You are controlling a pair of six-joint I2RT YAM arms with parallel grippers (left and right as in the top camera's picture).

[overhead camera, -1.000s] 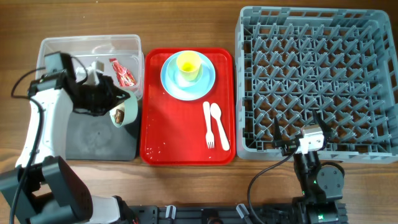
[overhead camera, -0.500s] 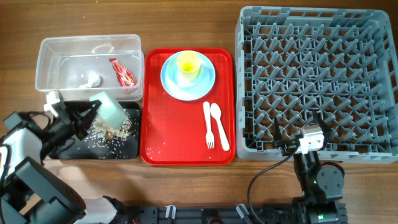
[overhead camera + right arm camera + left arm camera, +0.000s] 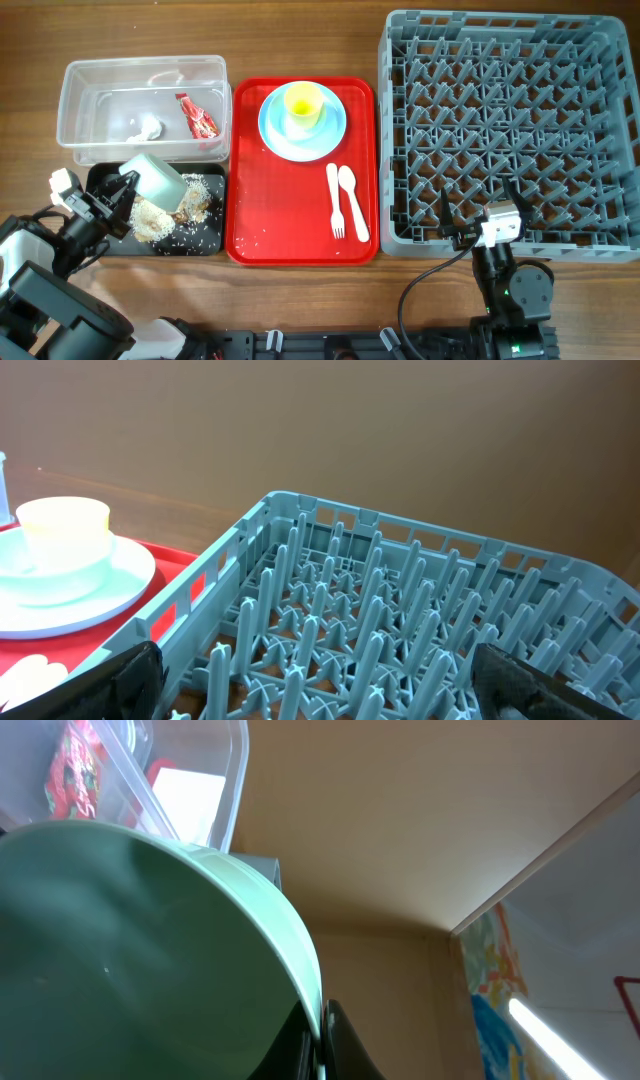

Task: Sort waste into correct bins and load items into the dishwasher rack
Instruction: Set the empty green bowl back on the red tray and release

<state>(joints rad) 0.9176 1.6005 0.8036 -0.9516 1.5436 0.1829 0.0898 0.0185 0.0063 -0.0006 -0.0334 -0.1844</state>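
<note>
My left gripper (image 3: 122,193) is shut on the rim of the pale blue-green bowl (image 3: 155,180), held tipped over the black tray (image 3: 205,240). Brownish food scraps with white crumbs (image 3: 180,212) lie in that tray. In the left wrist view the bowl (image 3: 130,960) fills the lower left of the frame, its rim pinched between the fingers (image 3: 322,1045). The clear tub (image 3: 80,75) holds the red-and-white wrapper (image 3: 197,115) and the white tissue (image 3: 147,127). The light blue plate (image 3: 330,135) with the yellow cup (image 3: 303,103) and the white fork (image 3: 334,200) and spoon (image 3: 352,203) lie on the red tray. My right gripper (image 3: 480,225) is open at the grey rack's (image 3: 505,130) front edge.
The flat red tray (image 3: 260,215) sits between the bins and the rack, with a few crumbs at its front left. The rack's upright pegs (image 3: 380,630) fill the right wrist view, with the cup (image 3: 62,525) and plate at left.
The left arm has swung from over the clear tub's edge to the front left, tipping the bowl over the black tray. Food scraps and crumbs now lie in that tray. The right arm is still.
</note>
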